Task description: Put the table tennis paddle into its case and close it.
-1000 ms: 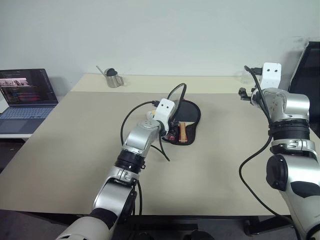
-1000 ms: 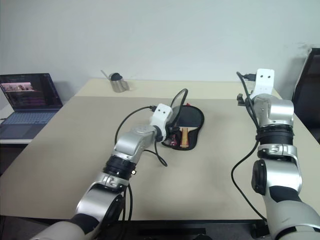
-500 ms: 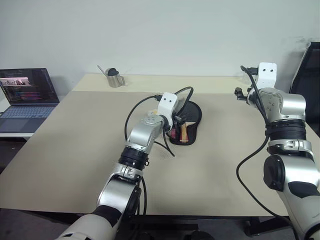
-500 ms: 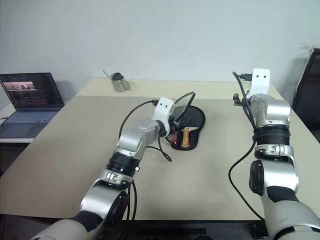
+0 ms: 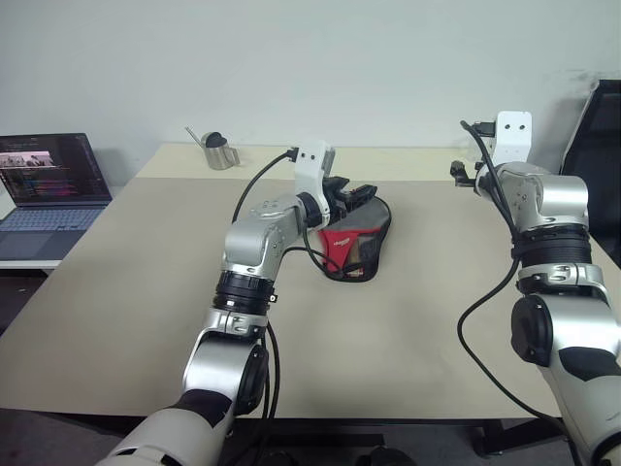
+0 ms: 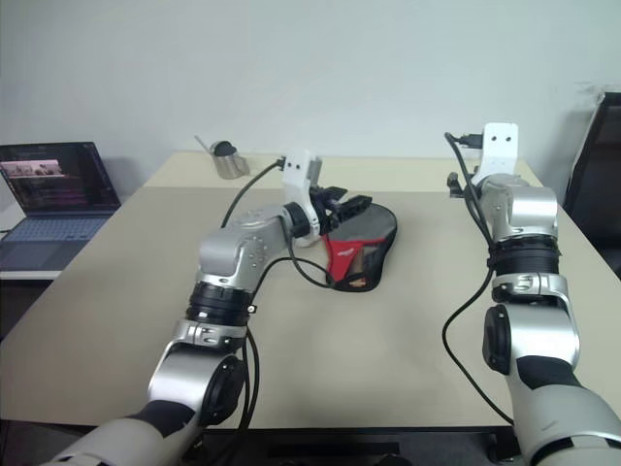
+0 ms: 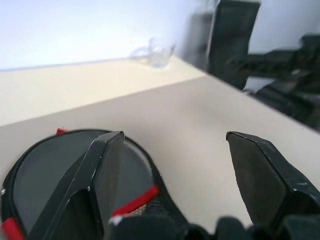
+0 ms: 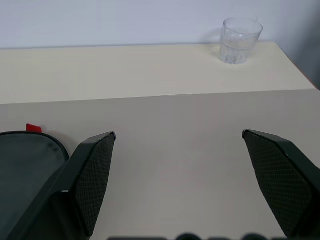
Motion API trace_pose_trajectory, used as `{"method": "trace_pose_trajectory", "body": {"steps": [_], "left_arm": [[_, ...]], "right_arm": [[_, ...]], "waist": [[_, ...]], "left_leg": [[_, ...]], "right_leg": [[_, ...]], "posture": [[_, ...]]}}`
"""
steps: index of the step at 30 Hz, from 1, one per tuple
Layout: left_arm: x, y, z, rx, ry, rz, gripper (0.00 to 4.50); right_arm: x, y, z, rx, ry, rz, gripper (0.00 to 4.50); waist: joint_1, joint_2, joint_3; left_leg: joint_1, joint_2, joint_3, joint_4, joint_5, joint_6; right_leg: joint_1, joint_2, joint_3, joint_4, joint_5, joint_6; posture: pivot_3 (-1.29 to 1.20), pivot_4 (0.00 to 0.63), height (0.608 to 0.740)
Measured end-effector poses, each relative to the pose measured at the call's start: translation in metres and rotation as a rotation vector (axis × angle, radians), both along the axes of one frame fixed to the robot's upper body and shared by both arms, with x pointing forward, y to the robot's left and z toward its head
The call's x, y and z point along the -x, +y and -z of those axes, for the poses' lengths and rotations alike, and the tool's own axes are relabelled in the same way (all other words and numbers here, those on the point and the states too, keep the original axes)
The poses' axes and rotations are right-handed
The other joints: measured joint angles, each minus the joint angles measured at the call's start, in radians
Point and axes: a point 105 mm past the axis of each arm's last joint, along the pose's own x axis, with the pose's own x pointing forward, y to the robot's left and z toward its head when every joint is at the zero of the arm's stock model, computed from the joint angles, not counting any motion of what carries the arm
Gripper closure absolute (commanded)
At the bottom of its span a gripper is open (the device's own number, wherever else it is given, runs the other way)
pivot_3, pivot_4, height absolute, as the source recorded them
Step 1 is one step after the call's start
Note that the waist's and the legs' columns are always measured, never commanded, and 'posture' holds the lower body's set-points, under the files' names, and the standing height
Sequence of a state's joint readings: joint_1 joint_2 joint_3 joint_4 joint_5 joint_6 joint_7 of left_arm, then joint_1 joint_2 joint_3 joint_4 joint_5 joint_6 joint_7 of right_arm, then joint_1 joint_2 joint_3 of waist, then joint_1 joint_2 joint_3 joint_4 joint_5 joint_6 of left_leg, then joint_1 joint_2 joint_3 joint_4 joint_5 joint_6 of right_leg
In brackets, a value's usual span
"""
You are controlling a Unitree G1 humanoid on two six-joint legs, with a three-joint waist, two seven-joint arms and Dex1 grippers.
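Note:
The case (image 5: 361, 231) lies flat at the table's middle, its black and red flap down over the table tennis paddle. A tan strip of the handle (image 5: 369, 255) seems to show through the mesh; the rest of the paddle is hidden. My left gripper (image 5: 353, 191) hovers well above the case's far end, pointing level, fingers open and holding nothing. In the left wrist view the case's round black top (image 7: 45, 175) sits below the left finger (image 7: 102, 170). My right gripper (image 8: 180, 185) is raised at the far right, open and empty, apart from the case (image 8: 22, 160).
A clear glass (image 8: 241, 40) stands at the table's far right corner, and a metal pitcher (image 5: 221, 152) at the far left. An open laptop (image 5: 53, 189) sits on a side table to the left. A black chair (image 5: 604, 126) stands beyond the right edge.
My left gripper let go of the raised flap, opened wider and rose above the case. The flap dropped over the paddle, showing its red part. The right arm barely moved.

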State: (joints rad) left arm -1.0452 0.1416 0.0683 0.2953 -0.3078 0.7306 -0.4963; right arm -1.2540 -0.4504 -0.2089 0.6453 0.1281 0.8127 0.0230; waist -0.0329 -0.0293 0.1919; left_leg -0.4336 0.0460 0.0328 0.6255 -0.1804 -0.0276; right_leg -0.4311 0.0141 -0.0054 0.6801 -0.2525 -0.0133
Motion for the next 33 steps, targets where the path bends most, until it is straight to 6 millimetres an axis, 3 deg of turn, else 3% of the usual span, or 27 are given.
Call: {"method": "trace_pose_trajectory", "body": {"steps": [5,9,13,16,18,23,33], "left_arm": [[0.011,0.029,0.022,-0.106,0.009,0.017,0.95],[0.033,0.067,0.049,-0.283,0.002,0.073,0.95],[0.043,0.110,0.071,-0.401,0.054,0.032,0.95],[0.053,0.129,0.080,-0.476,0.061,0.021,0.95],[0.059,0.133,0.084,-0.503,0.060,0.029,0.95],[0.064,0.136,0.086,-0.515,0.057,0.029,0.95],[0.065,0.132,0.080,-0.522,0.028,0.024,0.95]], "right_arm": [[-0.002,0.013,-0.003,-0.014,-0.001,-0.067,0.00],[-0.002,0.038,0.010,-0.059,0.048,-0.178,0.00],[0.002,0.077,0.039,-0.058,0.124,-0.319,0.00],[0.007,0.106,0.067,-0.066,0.196,-0.395,0.00],[0.010,0.118,0.083,-0.080,0.240,-0.415,0.00],[0.015,0.134,0.099,-0.085,0.282,-0.442,0.00],[0.015,0.116,0.117,-0.042,0.324,-0.352,0.00]], "waist": [[-0.007,0.000,0.000],[-0.015,0.001,0.000],[-0.015,0.001,0.000],[-0.012,0.001,0.000],[-0.004,0.001,0.000],[0.008,0.001,0.000],[0.002,0.001,0.000]], "left_leg": [[0.001,0.002,-0.001,-0.001,0.000,0.000],[0.002,0.003,0.000,-0.002,0.000,0.000],[0.002,0.003,-0.001,-0.001,0.000,0.000],[0.001,0.004,-0.001,-0.001,0.000,0.000],[0.000,0.004,-0.001,-0.001,0.000,0.000],[0.000,0.003,-0.001,0.001,0.000,0.000],[0.000,0.003,-0.002,0.000,0.000,0.000]], "right_leg": [[0.000,0.001,0.000,0.001,0.000,0.000],[-0.001,0.001,0.001,0.001,0.000,-0.001],[-0.001,0.000,0.000,0.001,0.000,-0.001],[-0.001,-0.001,0.000,0.001,0.000,-0.001],[-0.001,-0.002,0.000,0.001,0.000,-0.001],[0.000,-0.002,-0.001,0.000,0.000,0.000],[0.000,0.000,-0.002,0.001,0.000,0.000]], "posture": [[0.00,0.150,0.740],[0.00,0.150,0.740],[0.00,0.150,0.740],[0.00,0.150,0.740],[0.00,0.150,0.740],[0.00,0.150,0.740],[0.00,0.150,0.740]]}}
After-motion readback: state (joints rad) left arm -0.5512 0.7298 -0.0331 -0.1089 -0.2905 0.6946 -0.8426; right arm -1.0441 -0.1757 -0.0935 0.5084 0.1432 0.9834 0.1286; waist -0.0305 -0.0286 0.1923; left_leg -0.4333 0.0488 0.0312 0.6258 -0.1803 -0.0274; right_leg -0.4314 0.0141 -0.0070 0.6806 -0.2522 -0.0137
